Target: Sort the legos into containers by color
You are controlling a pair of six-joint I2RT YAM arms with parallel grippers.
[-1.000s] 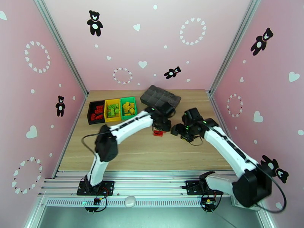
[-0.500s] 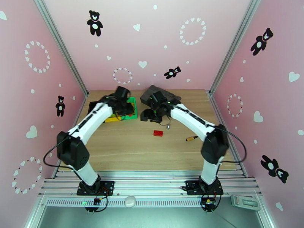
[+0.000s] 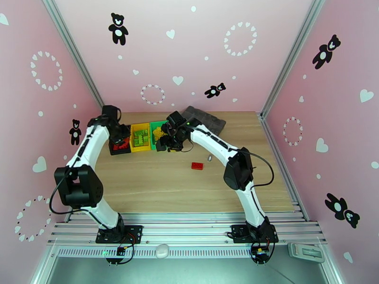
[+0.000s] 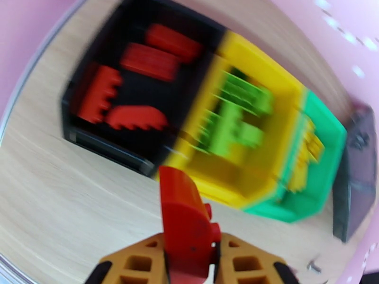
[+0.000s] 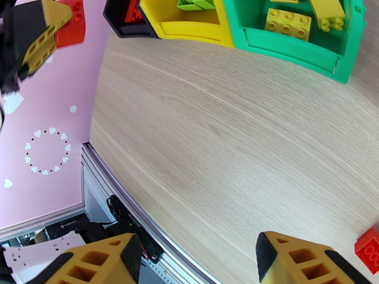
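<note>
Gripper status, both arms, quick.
Left gripper: closed on a red lego brick.
Right gripper: open, holding nothing.

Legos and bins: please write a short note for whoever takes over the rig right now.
Left gripper: shut on a red lego, near the black bin.
Right gripper: open, above the table by the green bin.
Done: reds lie in the black bin, lime greens in the yellow bin, yellows in the green bin.
Left: drop the red lego in the black bin; fetch the loose red lego from the table.
</note>
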